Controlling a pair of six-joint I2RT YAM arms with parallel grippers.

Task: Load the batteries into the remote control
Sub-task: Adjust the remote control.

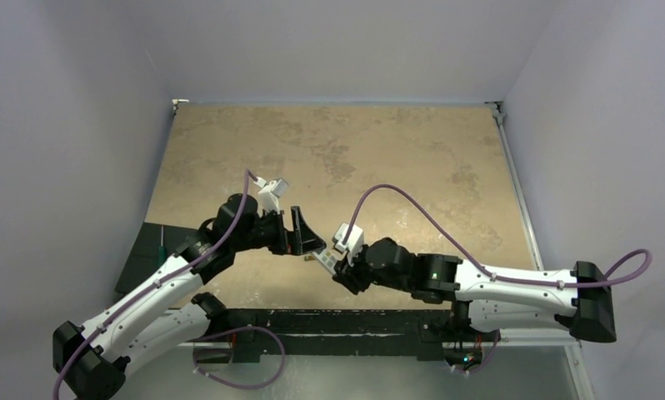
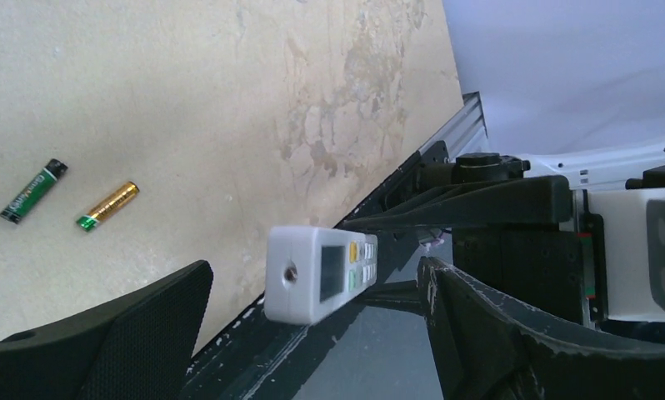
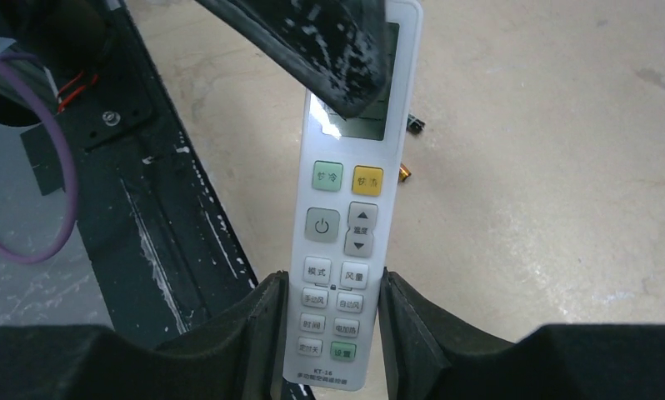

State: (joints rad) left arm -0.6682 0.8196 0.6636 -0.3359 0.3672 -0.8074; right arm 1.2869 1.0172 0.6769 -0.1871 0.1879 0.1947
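Your right hand (image 3: 333, 329) is clamped on the remote control (image 3: 346, 208), gripping its 2 long edges at the lower rows of buttons. The remote control is held off the bench (image 1: 354, 142) with its button face turned to the right wrist camera.

Your left hand (image 2: 312, 279) stands spread wide at the remote control's far, display end, with 1 finger on either side of it. In the left wrist view, neither finger is seen pressing on the remote control. In the right wrist view, 1 of those fingers (image 3: 329, 50) crosses in front of the display, and you cannot tell whether it touches.

The 2 batteries lie loose on the bench, beyond the remote control and well apart from it. The green-black battery (image 2: 33, 192) and the gold battery (image 2: 107, 206) lie near each other, roughly parallel and not touching.
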